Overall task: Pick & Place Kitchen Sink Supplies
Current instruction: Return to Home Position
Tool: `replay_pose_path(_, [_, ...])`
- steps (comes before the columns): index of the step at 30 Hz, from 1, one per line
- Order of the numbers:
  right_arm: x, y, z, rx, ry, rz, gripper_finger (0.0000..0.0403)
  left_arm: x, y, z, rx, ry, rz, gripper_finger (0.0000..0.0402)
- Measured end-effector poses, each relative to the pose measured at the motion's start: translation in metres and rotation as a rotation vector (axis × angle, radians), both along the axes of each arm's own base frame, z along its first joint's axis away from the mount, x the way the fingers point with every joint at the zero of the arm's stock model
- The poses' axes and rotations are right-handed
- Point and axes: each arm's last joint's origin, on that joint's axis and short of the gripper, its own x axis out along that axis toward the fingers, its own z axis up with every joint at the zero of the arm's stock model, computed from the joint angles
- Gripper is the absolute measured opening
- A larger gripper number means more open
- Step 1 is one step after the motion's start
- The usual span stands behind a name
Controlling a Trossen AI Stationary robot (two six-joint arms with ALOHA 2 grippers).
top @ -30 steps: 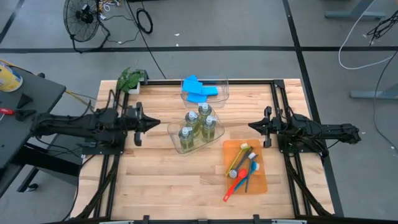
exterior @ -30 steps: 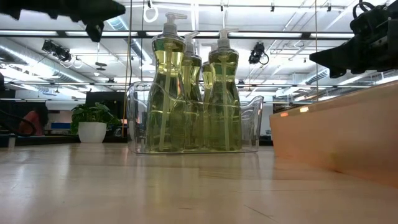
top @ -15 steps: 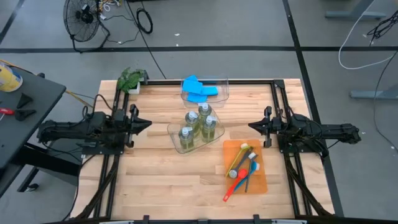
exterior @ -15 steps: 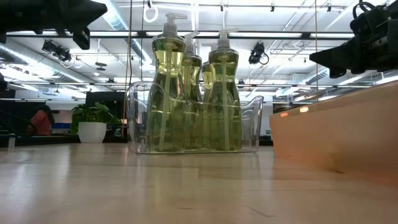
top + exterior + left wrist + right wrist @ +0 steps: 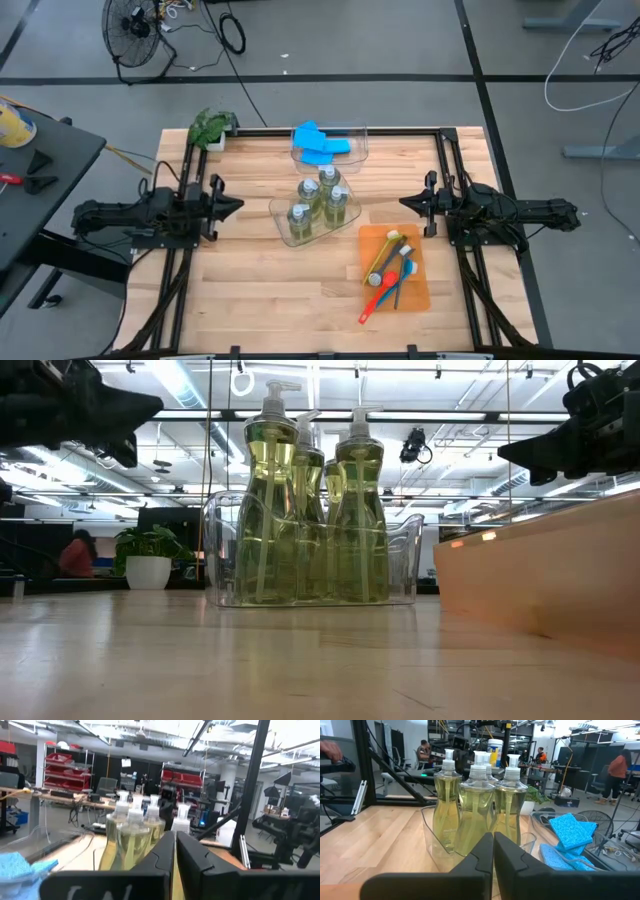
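Pump bottles (image 5: 320,200) between closed left pincer (image 5: 239,205), right pincer (image 5: 403,203)

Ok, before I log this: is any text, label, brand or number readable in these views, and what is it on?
No text can be read in any view.
Pump bottles: clear, no label showing.
Left gripper: faint raised marks on its body in the left wrist view, too blurred to read.
Yellow object beside the table in the high view: any print is too small to read.

wooden table (image 5: 250,290): clear bins (image 5: 276,209), orange tray (image 5: 416,290), potted plant (image 5: 208,127)
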Motion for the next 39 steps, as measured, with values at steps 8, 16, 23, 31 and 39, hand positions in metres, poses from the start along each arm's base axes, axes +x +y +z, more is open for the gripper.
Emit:
replay_pose_path(8, [0.000, 0.000, 0.000, 0.000, 0.000, 0.000, 0.0015, 0.002, -0.001, -0.007, 0.040, 0.042, 0.014, 0.0023])
replay_pose_path(16, [0.000, 0.000, 0.000, 0.000, 0.000, 0.000, 0.0015, 0.004, -0.003, -0.019, 0.080, 0.163, 0.000, 0.0023])
replay_pose_path(23, [0.000, 0.000, 0.000, 0.000, 0.000, 0.000, 0.0015, 0.004, -0.003, -0.023, 0.084, 0.210, -0.005, 0.0023])
replay_pose_path(31, [0.000, 0.000, 0.000, 0.000, 0.000, 0.000, 0.0015, 0.004, -0.001, -0.024, 0.082, 0.221, 0.018, 0.0023])
replay_pose_path(39, [0.000, 0.000, 0.000, 0.000, 0.000, 0.000, 0.0015, 0.004, 0.000, -0.023, 0.079, 0.214, 0.034, 0.0023])
